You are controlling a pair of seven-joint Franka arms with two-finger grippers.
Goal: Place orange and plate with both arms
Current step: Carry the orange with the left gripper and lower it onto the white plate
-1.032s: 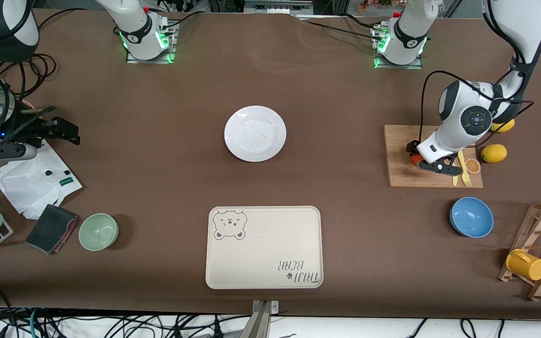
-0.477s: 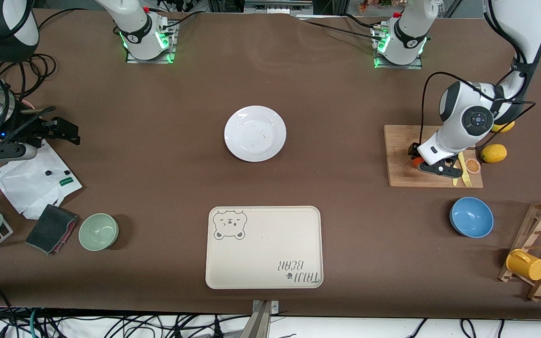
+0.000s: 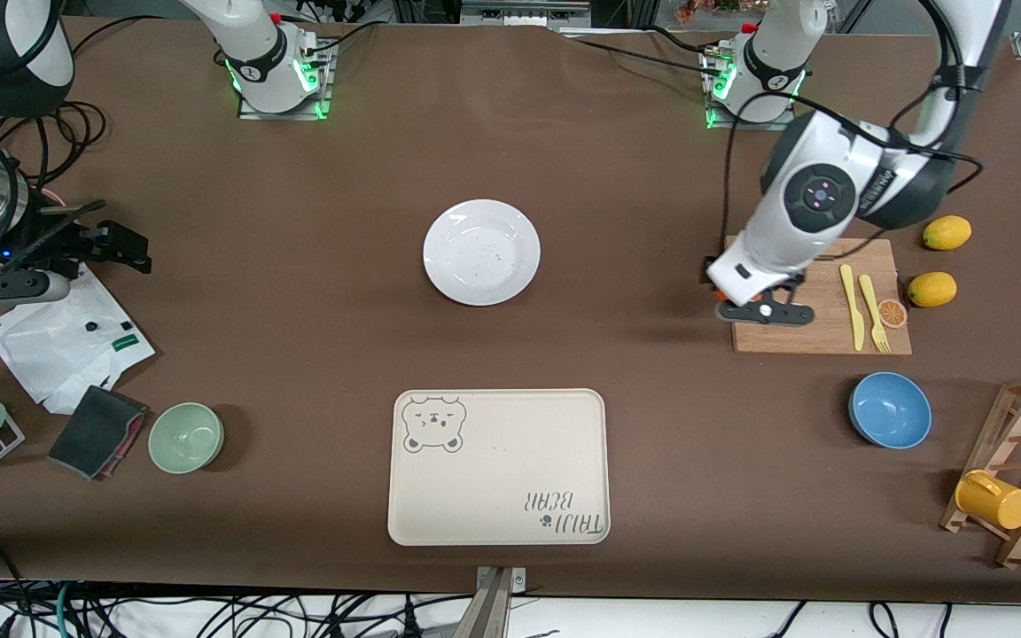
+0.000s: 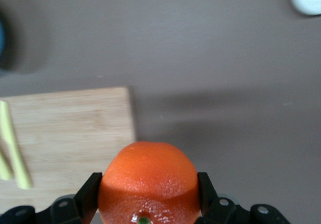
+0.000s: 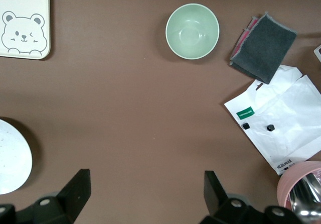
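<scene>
My left gripper point(image 3: 741, 303) is shut on the orange point(image 4: 148, 184), a bright red-orange fruit held between both fingers. It hangs in the air over the edge of the wooden cutting board point(image 3: 816, 297) that faces the plate. In the front view only a sliver of the orange point(image 3: 714, 293) shows under the hand. The white plate point(image 3: 481, 252) lies mid-table, bare, and its rim shows in the right wrist view point(image 5: 10, 158). My right gripper point(image 3: 125, 250) waits at the right arm's end of the table, open and empty, its jaws wide apart point(image 5: 145, 194).
A yellow knife and fork point(image 3: 865, 306) and an orange slice point(image 3: 892, 312) lie on the board, two lemons point(image 3: 931, 289) beside it. Nearer the camera are a blue bowl point(image 3: 890, 409), the bear tray point(image 3: 497, 465), a green bowl point(image 3: 186, 437) and a mug rack point(image 3: 1016, 478).
My left gripper has lifted the orange off the board and moved toward the plate, uncovering the knife and fork. The right arm has not moved.
</scene>
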